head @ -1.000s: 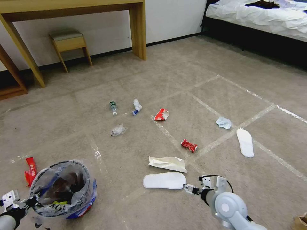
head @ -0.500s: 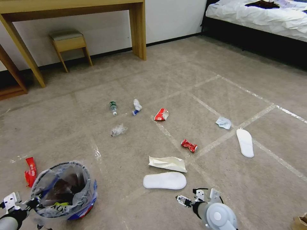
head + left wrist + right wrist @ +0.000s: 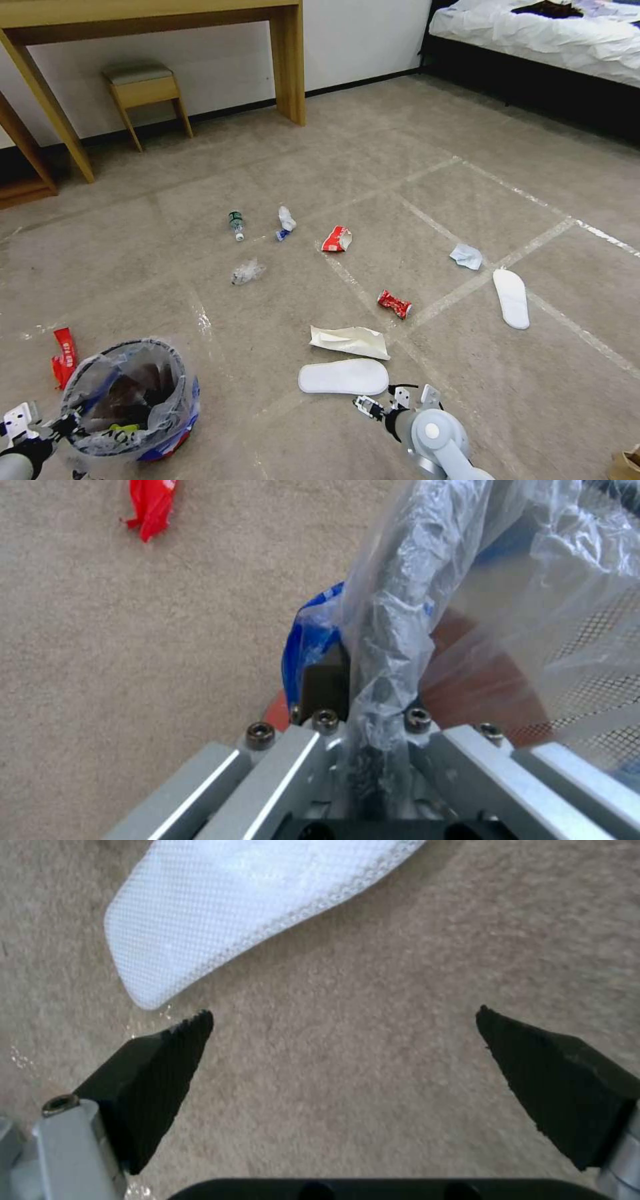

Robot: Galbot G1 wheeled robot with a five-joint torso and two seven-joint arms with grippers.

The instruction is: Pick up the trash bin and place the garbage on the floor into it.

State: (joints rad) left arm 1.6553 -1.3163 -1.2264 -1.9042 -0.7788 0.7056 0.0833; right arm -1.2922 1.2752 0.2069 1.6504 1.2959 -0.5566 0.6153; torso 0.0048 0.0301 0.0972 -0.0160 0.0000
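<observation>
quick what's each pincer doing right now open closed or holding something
Left pincer: closed on the rim of the small round red-based trash bin lined with crinkly clear plastic.
Right pincer: open, holding nothing, low over the carpet beside the flat white insole.

A bedroom — unmade bed [image 3: 547, 33], wooden desk [image 3: 153, 13], stool [image 3: 143, 90], carpet [image 3: 400, 133].

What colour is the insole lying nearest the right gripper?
White, with a fine mesh weave; the insole shows best in the right wrist view.
</observation>
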